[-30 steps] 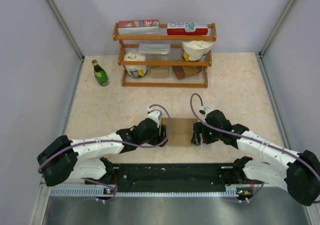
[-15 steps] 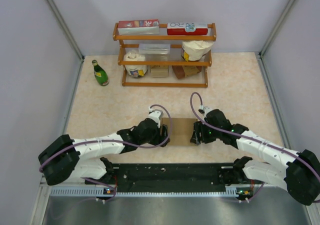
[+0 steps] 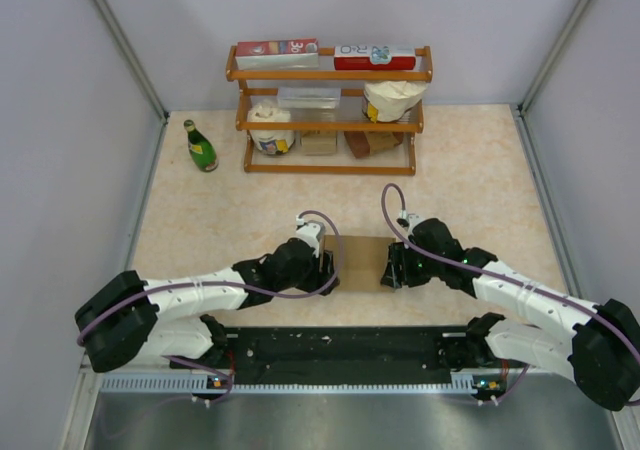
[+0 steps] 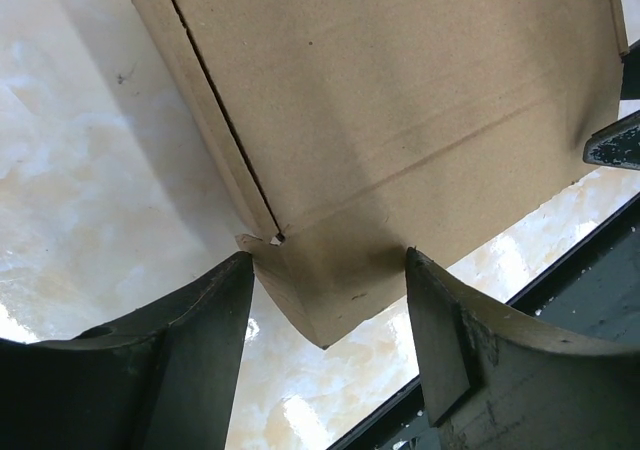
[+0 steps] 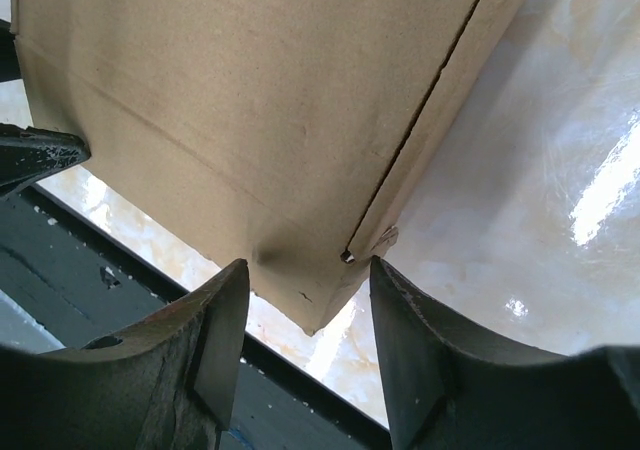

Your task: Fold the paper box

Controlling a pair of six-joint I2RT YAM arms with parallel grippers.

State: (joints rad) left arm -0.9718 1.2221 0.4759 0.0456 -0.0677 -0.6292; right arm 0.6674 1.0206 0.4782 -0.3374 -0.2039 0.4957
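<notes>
The paper box (image 3: 360, 262), plain brown cardboard, lies on the table between the two arms. My left gripper (image 3: 326, 270) is at its left end and my right gripper (image 3: 389, 270) at its right end. In the left wrist view a near corner of the paper box (image 4: 400, 120) pokes between the open fingers of the left gripper (image 4: 330, 305), whose fingertips (image 4: 238, 270) reach the cardboard on both sides. The right wrist view shows the other near corner of the paper box (image 5: 250, 100) between the right gripper's (image 5: 307, 275) fingers, open but narrower, tips (image 5: 385, 275) touching the corner flap.
A wooden shelf (image 3: 330, 168) with cartons, tubs and small blocks stands at the back. A green bottle (image 3: 200, 145) is to its left. A black rail (image 3: 340, 348) runs along the near table edge, just below the box. Grey walls close both sides.
The right gripper's fingers have drawn closer together around the box's corner. The left gripper and the box have barely shifted.
</notes>
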